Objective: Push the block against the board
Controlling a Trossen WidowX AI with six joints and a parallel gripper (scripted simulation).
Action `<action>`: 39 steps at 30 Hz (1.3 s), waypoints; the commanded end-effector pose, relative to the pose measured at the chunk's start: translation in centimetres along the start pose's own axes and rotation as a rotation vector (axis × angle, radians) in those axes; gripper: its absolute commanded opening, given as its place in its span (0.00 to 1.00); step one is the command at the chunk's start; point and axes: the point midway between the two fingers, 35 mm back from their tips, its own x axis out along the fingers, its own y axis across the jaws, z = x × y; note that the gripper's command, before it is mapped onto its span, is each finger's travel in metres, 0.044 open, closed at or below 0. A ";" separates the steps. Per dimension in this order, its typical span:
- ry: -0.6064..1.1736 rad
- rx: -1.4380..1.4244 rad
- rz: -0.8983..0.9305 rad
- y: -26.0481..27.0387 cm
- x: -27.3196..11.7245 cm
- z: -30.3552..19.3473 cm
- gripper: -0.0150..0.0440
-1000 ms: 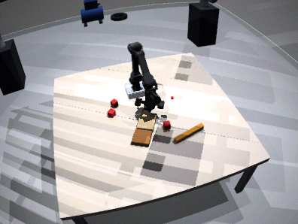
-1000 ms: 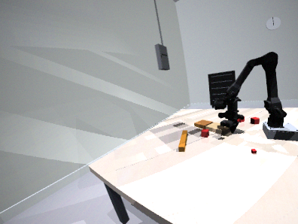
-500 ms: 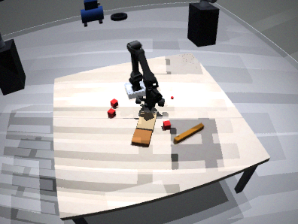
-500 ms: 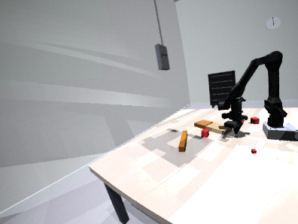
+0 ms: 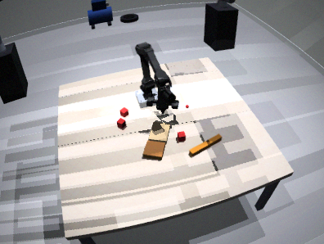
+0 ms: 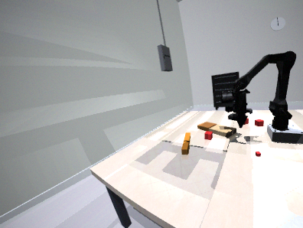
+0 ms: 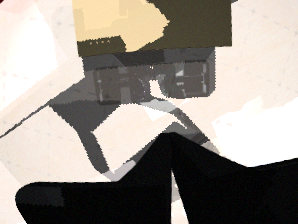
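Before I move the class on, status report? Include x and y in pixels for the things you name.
End effector [image 5: 164,111] [image 6: 241,125] [image 7: 171,134] shut, off the parts. Square brown wooden block [image 5: 155,149] [image 6: 206,125] against pale wooden board [image 5: 159,134] [image 6: 220,129] [image 7: 117,22]. Small red cube [image 5: 181,136] [image 6: 208,135] beside them.

One arm [image 5: 155,67] [image 6: 283,76], black: rises from its base at the far side of the surface, elbow bent high, forearm sloping down toward the near side. Wrist [image 5: 164,93] [image 6: 239,96] turned down. Gripper [image 5: 164,111] [image 6: 241,125] [image 7: 171,134] points at the surface, tips low. Jaws closed, nothing between; in wrist view, black fingers meet at the tips, a thin gap below.
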 end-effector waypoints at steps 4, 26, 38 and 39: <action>-0.005 0.006 0.003 -0.6 -0.2 2.2 0.25; -0.007 0.002 0.003 -0.3 5.2 4.0 0.25; -0.009 0.002 0.003 -0.2 5.1 6.0 0.25; -0.009 0.002 0.003 -0.2 5.1 6.1 0.25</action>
